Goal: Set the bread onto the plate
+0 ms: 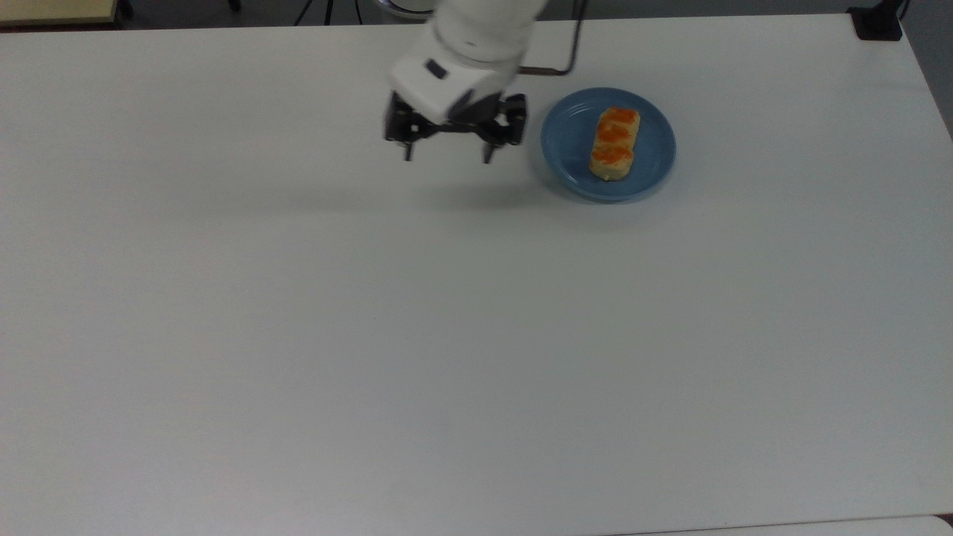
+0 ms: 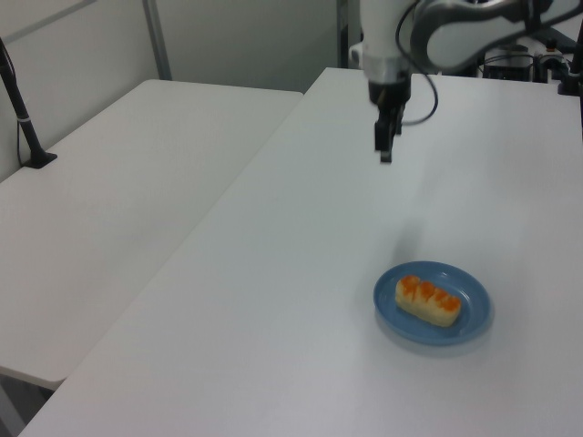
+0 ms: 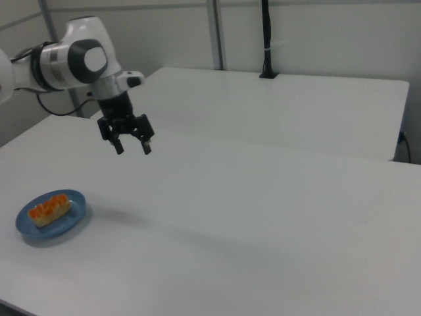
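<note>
While the bread point(image 1: 615, 144) lies on the plate point(image 1: 655, 168), the fingers point(image 1: 408, 152) hang spread and empty, well apart.

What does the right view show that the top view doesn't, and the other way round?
The right view takes in a second white table behind the work table, with a black pole standing at its far edge, plus the arm's grey and white joints above the gripper. The top view takes in a black block at the work table's far corner on the top view's right. Both show the bread lying on the blue plate and the open gripper hanging empty above the bare table, off to one side of the plate.
</note>
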Controlling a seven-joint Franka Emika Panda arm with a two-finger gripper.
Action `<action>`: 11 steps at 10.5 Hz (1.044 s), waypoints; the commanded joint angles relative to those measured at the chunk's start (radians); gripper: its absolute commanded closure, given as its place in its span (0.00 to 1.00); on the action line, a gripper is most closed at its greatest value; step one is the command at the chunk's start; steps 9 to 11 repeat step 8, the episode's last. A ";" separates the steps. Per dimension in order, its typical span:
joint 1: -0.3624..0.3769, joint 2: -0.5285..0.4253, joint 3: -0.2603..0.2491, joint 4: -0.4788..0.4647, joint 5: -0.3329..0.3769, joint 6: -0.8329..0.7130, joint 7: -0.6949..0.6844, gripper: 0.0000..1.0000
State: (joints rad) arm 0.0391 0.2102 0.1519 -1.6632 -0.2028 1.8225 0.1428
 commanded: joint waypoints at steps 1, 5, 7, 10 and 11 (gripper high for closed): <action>-0.135 -0.141 -0.008 -0.010 0.132 -0.110 -0.222 0.00; -0.153 -0.232 -0.061 -0.010 0.148 -0.167 -0.210 0.00; -0.154 -0.233 -0.069 -0.009 0.152 -0.170 -0.200 0.00; -0.154 -0.233 -0.069 -0.009 0.152 -0.173 -0.200 0.00; -0.154 -0.233 -0.069 -0.009 0.152 -0.173 -0.200 0.00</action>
